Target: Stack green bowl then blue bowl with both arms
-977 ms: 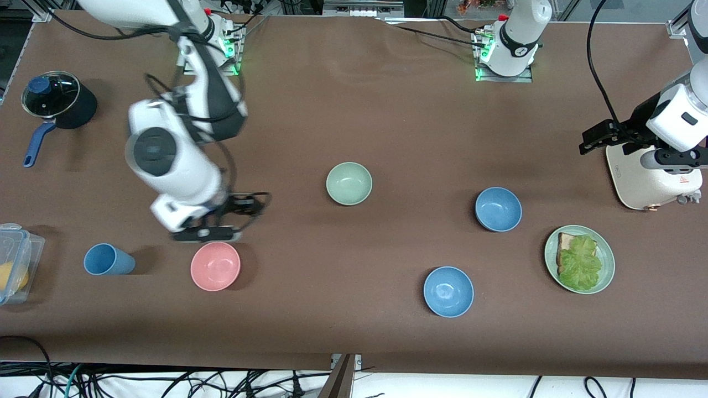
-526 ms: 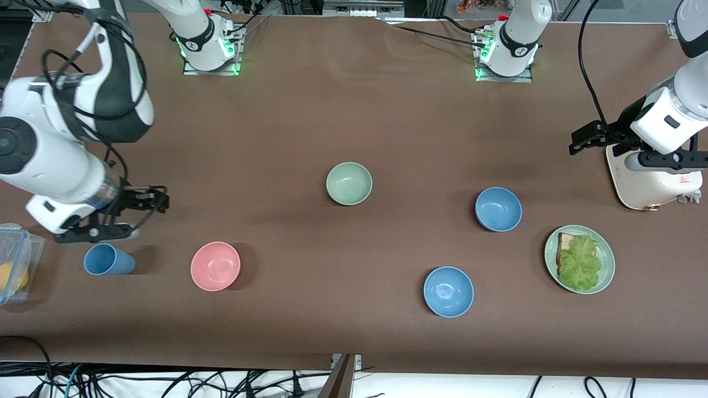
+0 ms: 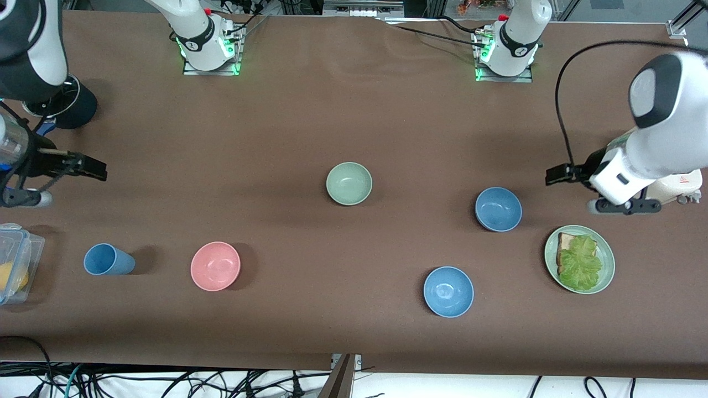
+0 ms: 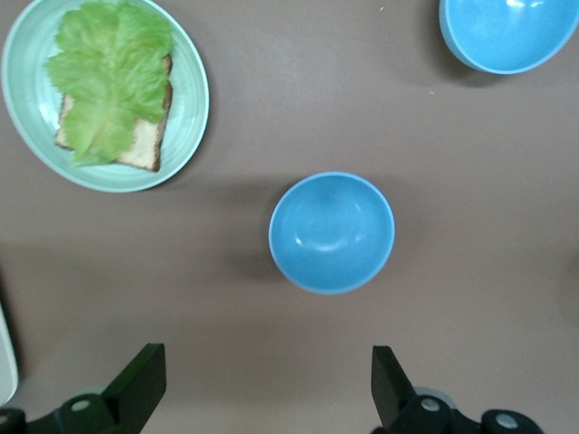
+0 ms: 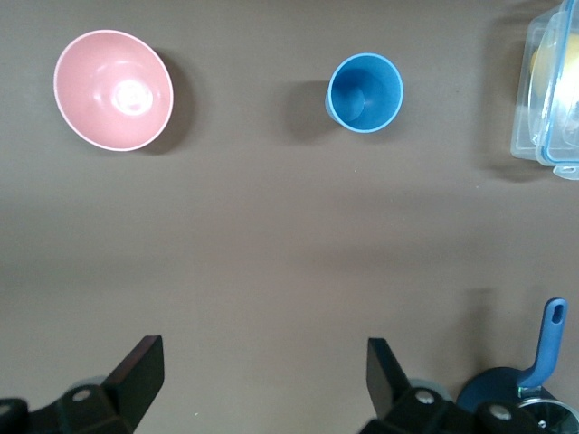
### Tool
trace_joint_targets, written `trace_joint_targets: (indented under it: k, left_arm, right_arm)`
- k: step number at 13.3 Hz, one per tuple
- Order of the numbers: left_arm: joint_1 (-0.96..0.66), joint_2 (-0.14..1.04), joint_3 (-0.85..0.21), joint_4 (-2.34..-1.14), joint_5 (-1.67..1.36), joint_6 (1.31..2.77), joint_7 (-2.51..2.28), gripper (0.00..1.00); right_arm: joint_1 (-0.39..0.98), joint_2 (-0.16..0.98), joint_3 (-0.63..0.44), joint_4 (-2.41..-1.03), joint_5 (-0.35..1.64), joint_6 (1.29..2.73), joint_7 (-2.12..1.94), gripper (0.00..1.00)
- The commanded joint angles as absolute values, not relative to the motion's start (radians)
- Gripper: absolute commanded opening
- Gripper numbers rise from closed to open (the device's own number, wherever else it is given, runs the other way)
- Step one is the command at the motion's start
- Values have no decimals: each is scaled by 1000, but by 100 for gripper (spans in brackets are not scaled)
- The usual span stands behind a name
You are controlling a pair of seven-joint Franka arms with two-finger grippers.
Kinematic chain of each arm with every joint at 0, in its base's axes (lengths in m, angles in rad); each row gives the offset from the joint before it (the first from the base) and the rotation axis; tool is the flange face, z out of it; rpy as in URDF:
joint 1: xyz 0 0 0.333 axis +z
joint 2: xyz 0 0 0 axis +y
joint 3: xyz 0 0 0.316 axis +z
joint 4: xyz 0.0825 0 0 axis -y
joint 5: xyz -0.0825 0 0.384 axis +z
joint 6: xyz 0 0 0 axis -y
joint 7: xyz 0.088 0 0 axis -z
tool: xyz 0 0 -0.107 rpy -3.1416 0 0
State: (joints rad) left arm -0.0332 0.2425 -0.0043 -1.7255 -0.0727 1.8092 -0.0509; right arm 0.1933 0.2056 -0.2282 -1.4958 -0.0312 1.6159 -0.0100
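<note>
The green bowl [image 3: 349,183] sits alone mid-table. The duller blue bowl [image 3: 498,209] stands toward the left arm's end and shows in the middle of the left wrist view [image 4: 332,232]. My left gripper [image 3: 624,208] is open and empty [image 4: 267,354], up in the air over bare table between the blue bowl and the white appliance. My right gripper [image 3: 19,198] is open and empty [image 5: 262,345], high over the right arm's end of the table, well away from both bowls.
A brighter blue bowl [image 3: 448,291] and a green plate with bread and lettuce [image 3: 605,258] lie near the blue bowl. A pink bowl [image 3: 215,266], blue cup [image 3: 108,260], clear lidded box [image 3: 14,260] and dark pot [image 3: 74,108] are at the right arm's end. A white appliance [image 3: 677,185] stands by the left arm.
My right arm has swung from above the pink bowl out to the right arm's end of the table. My left arm has come off the appliance toward the blue bowl.
</note>
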Motion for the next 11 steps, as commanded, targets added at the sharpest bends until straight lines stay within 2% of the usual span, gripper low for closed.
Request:
trace_joint_targets:
  k: [1, 4, 8, 11]
  left_arm:
    - [-37, 274, -12, -1773, -49, 1903, -40, 100]
    - [-44, 310, -21, -1903, -49, 2130, 0, 100]
    - [-29, 393, -21, -1972, -52, 2313, 175, 100]
    - [-29, 416, -23, -2090, -58, 2500, 245, 100]
  right_arm:
    - [155, 115, -161, -1551, -23, 1614, -25, 99]
    - [121, 49, -160, -1552, -23, 1615, -23, 99]
    - [84, 32, -155, -1552, -23, 1608, -25, 99]
    - [74, 29, -149, -1552, -25, 1580, -23, 99]
